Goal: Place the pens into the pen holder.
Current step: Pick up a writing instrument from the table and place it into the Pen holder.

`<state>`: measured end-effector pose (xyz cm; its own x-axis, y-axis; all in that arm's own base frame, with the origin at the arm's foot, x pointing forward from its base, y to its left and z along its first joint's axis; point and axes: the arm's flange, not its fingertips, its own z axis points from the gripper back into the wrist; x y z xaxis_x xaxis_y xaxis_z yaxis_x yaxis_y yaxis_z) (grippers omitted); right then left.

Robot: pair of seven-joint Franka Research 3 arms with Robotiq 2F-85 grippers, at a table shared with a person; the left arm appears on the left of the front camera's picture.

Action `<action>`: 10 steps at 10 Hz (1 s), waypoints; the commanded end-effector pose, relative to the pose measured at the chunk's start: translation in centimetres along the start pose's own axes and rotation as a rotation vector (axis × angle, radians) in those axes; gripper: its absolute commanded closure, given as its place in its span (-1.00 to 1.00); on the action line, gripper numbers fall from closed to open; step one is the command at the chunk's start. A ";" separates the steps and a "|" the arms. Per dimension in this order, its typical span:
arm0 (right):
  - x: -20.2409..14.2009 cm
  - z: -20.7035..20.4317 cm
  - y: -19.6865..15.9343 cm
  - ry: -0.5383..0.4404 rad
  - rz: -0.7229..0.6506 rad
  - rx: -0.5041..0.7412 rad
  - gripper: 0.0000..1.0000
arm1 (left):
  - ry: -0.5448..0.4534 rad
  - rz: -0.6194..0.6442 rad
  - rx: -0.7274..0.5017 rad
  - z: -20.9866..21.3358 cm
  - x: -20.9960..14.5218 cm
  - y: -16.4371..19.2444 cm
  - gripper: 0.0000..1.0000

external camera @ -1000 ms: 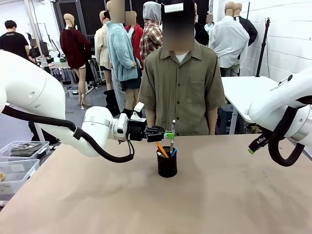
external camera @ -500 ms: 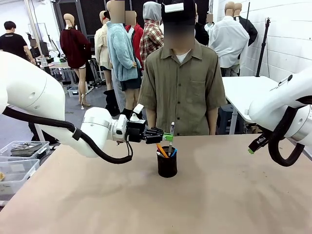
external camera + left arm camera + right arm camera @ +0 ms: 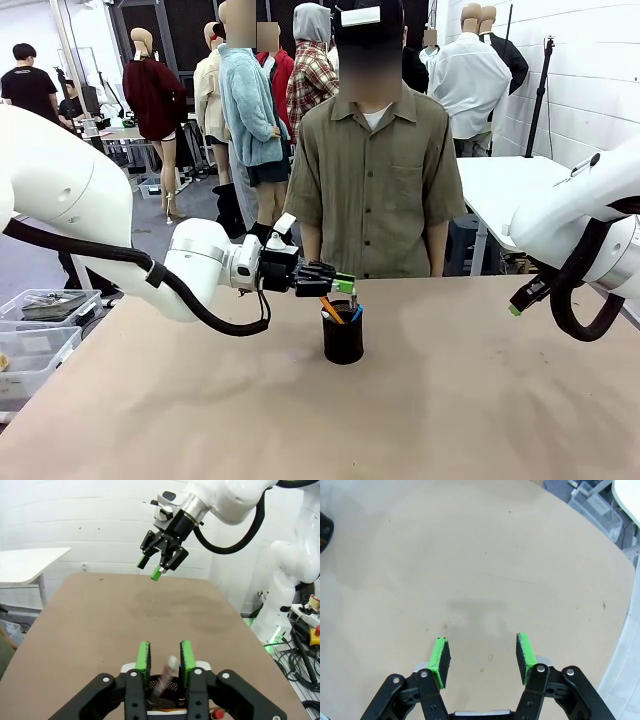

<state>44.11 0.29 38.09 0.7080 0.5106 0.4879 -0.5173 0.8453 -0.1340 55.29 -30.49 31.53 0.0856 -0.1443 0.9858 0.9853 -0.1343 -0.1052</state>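
at the middle of the table point(image 3: 480, 400), toward the person's side, stands one pen holder point(image 3: 343, 338), a small black mesh cup, upright. in the front view four pens can be counted rising from its mouth: an orange pencil-like one point(image 3: 331, 309) leaning toward the left arm, a white-ended one at the cup's left rim, a blue-tipped one point(image 3: 357, 313) at the cup's right rim, and a slim silver-white pen point(image 3: 351, 297) that stands just under the left gripper point(image 3: 344, 284); whether more lie lower in the cup cannot be told. the left gripper reaches in sideways just above the holder. in the left wrist view its green pads point(image 3: 144, 660) stand apart on either side of the silver-white pen point(image 3: 167, 672), which looks blurred and tilted between them with a gap on each side, its lower end inside the mesh cup point(image 3: 170, 692); the jaws are parted and grip nothing. the right gripper point(image 3: 521, 298) hangs off above the table's right edge, well apart from the holder; in its own wrist view its fingers point(image 3: 440, 658) are spread wide over bare tabletop, holding nothing. the person point(image 3: 378, 170) stands behind the far edge, directly behind the holder. two clear plastic bins point(image 3: 35, 345) sit beside the table's left end, their contents too small to tell.
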 end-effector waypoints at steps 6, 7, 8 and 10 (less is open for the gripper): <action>-0.2 -0.1 -0.1 -0.021 0.004 0.001 -0.34 | -0.002 -0.107 0.150 6.7 7.0 -3.8 -0.20; -0.2 -0.1 -0.1 -0.021 0.004 0.001 -0.34 | 0.043 -0.097 0.196 8.7 8.5 -5.2 -0.20; -0.2 -0.1 -0.1 -0.021 0.004 0.001 -0.34 | 0.090 -0.102 0.253 11.0 9.9 -7.2 -0.20; -0.2 -0.1 -0.1 -0.021 0.004 0.001 -0.34 | 0.263 0.061 0.353 14.3 11.2 -9.8 -0.20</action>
<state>44.11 0.24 38.09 0.7084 0.5097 0.4882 -0.5164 0.8458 -0.1338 50.30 -17.23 44.87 0.0313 -0.2987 0.9538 0.9864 0.1630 0.0186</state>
